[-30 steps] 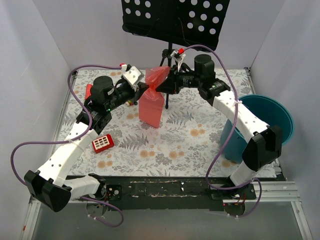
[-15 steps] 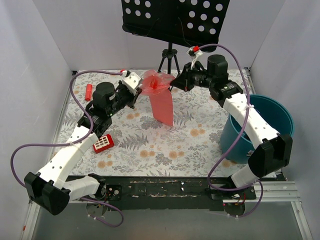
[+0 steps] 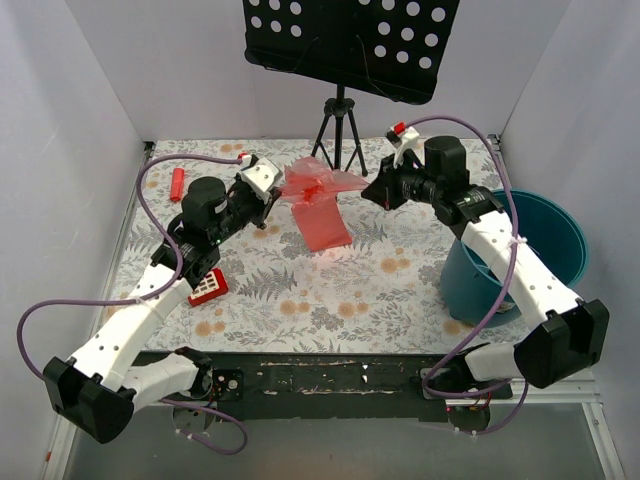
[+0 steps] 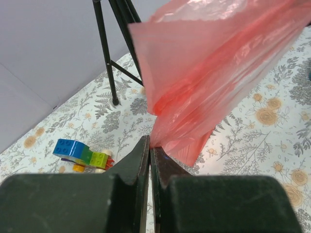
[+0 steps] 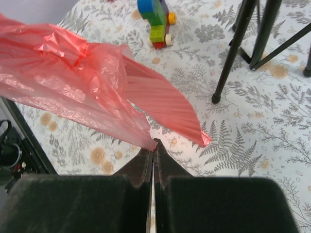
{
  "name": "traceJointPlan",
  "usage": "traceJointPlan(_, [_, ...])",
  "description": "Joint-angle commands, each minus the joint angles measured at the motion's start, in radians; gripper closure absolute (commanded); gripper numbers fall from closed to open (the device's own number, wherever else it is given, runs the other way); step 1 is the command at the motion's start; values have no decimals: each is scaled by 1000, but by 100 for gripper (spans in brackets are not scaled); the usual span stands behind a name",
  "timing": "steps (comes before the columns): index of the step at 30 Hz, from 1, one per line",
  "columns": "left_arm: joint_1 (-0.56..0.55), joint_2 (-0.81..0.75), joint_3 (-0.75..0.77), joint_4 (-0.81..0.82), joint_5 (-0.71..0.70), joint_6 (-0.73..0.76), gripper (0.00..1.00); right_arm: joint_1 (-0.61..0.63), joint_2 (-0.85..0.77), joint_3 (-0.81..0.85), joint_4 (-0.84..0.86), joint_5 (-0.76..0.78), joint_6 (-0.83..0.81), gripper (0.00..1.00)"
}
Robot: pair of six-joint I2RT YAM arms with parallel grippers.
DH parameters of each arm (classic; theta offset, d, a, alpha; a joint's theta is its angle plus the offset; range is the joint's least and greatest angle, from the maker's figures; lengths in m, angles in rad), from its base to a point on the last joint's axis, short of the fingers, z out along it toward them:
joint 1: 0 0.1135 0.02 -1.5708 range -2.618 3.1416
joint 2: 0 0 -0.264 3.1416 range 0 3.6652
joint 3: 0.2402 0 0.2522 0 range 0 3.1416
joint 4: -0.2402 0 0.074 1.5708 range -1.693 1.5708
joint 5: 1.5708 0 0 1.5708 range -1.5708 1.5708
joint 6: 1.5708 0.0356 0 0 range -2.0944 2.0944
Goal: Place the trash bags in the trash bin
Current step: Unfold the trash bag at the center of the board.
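Note:
The trash bag [image 3: 320, 205], thin red-pink film, hangs above the floral mat, stretched between my two grippers. My left gripper [image 3: 279, 192] is shut on its left edge; in the left wrist view the film [image 4: 209, 73] rises from the closed fingertips [image 4: 151, 143]. From the other side my right gripper [image 3: 368, 191] is shut on a corner of the bag [image 5: 73, 82], pinched at the very tips [image 5: 154, 142]. The teal trash bin [image 3: 462, 278] stands at the right edge, behind the right arm and apart from the bag.
A black tripod [image 3: 340, 130] carrying a perforated black stand [image 3: 350, 40] rises just behind the bag. A red block with white squares [image 3: 206, 287] and a red cylinder [image 3: 177, 183] lie at the left. A toy of coloured bricks [image 5: 156, 19] sits on the mat.
The right gripper has closed on the bag and drawn back to the right toward the bin. The bag, hanging down before, now spreads out between both grippers.

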Motion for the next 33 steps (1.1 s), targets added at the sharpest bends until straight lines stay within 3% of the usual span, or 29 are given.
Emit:
traceJointPlan(1, [26, -57, -12, -51, -12, 14, 100, -39, -74, -67, -44, -51, -114, 99])
traceJointPlan(2, [26, -59, -15, -52, 5, 11, 100, -37, -86, -78, -20, -135, -131, 96])
traceJointPlan(4, [26, -65, -18, -52, 60, 15, 100, -36, -104, -79, 22, -275, -209, 67])
traceJointPlan(6, [20, -72, -25, -51, 91, 19, 100, -28, -112, -75, 79, -305, -205, 50])
traceJointPlan(12, [20, -66, -15, -46, 112, 11, 100, -16, -36, -14, 198, -415, -219, 38])
traceJointPlan(22, [20, -46, 28, -67, 50, -7, 100, 110, 63, 129, 68, -564, -384, 35])
traceJointPlan(27, [20, -33, 35, -69, -7, -26, 100, 98, -20, 77, 8, -438, -433, 36])
traceJointPlan(33, [20, 15, 69, -69, -37, -77, 100, 95, -121, 22, -78, -435, -546, 34])
